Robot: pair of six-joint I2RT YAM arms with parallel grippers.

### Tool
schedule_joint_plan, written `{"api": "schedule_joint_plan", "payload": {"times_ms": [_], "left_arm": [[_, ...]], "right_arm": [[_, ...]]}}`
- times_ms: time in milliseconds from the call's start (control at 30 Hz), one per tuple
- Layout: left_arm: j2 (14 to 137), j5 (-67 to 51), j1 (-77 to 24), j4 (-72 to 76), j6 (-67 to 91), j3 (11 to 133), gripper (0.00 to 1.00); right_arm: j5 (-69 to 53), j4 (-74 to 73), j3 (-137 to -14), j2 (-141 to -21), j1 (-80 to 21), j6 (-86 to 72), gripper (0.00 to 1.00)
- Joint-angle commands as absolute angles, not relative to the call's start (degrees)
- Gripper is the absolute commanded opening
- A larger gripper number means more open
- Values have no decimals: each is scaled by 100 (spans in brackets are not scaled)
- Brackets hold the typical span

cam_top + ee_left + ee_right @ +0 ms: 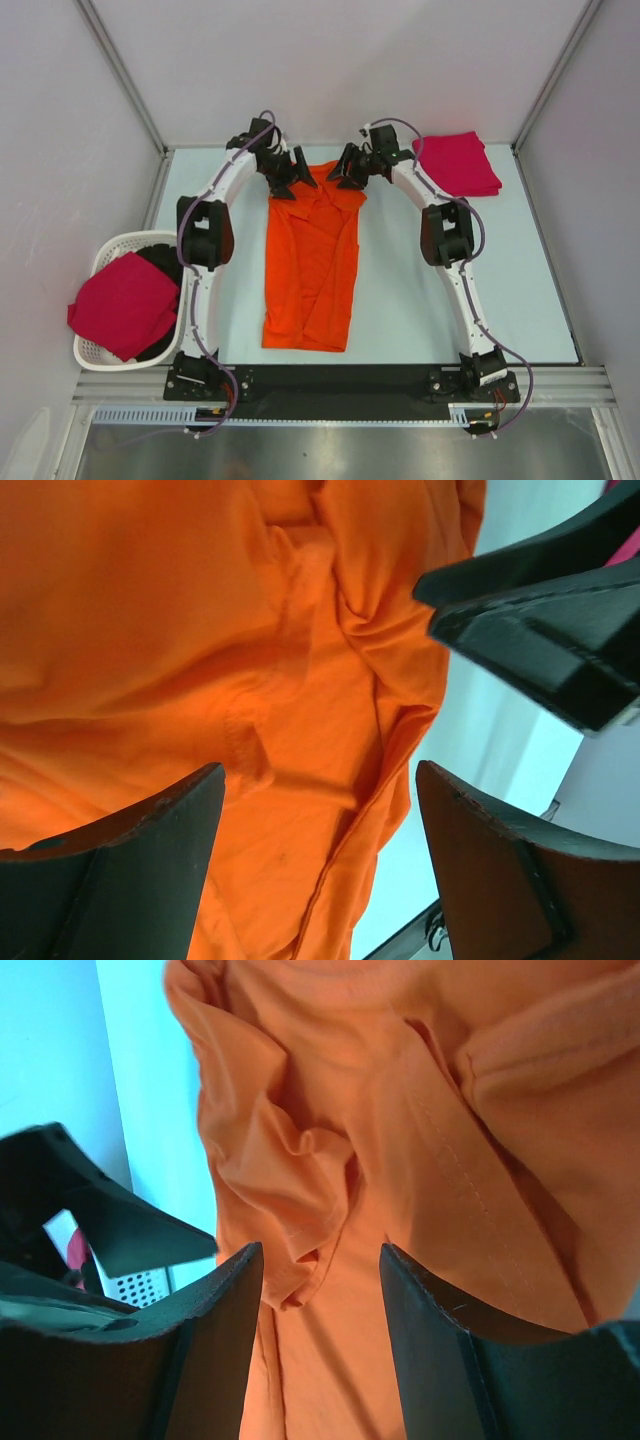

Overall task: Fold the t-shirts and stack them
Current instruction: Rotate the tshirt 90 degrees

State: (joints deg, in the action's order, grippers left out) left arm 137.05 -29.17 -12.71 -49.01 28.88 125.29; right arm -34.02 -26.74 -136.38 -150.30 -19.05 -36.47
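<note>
Orange t-shirt (pixel 310 270) lies lengthwise down the middle of the table (pixel 420 300). It is already narrowed to a long strip, with its hem toward the near edge and its collar end toward the far edge. Folded crimson t-shirt (pixel 458 165) sits at the far right corner. Loose crimson t-shirt (pixel 125 305) is draped over the basket (pixel 105 250), off the table's left edge.

My left gripper (pixel 288 178) and right gripper (pixel 350 172) both hover over the collar end, one above each far corner of the strip. Left fingers stand wide apart. Right fingers stand about half apart. Neither pinches anything; cloth shows beneath both gaps.

Step in hand, as I judge it: grasp the far end and carry it toward the near edge to halve the strip.

- The cloth here is rumpled, with sleeve layers bunched, so I should bite deep enough to catch every layer.
- Take matching corners and close both together.
- Lift level and travel evenly, or the fold skews.
- Set edge on edge before releasing.
</note>
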Motion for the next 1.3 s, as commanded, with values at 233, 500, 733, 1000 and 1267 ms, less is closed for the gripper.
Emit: {"api": "schedule_joint_plan", "payload": {"times_ms": [233, 500, 733, 1000, 1267], "left_arm": [[13579, -2584, -896, -5089, 2777, 12990, 85], [13702, -2646, -896, -5062, 2786, 13096, 85], [13685, -2681, -888, -5010, 2795, 13113, 86], [13685, -2760, -888, -4992, 2813, 13078, 77], [13939, -2733, -870, -4983, 2874, 12999, 0]], "right_arm": [[-4148, -2031, -13579, -15293, -2074, -4342, 55], [-4201, -2030, -13658, -15556, -2127, -4544, 54], [-4026, -2136, -13641, -15583, -2223, -4359, 54], [-4025, -1934, -13957, -15978, -2496, -4588, 33], [-3885, -1863, -13983, -15812, -2531, -4509, 0]]}}
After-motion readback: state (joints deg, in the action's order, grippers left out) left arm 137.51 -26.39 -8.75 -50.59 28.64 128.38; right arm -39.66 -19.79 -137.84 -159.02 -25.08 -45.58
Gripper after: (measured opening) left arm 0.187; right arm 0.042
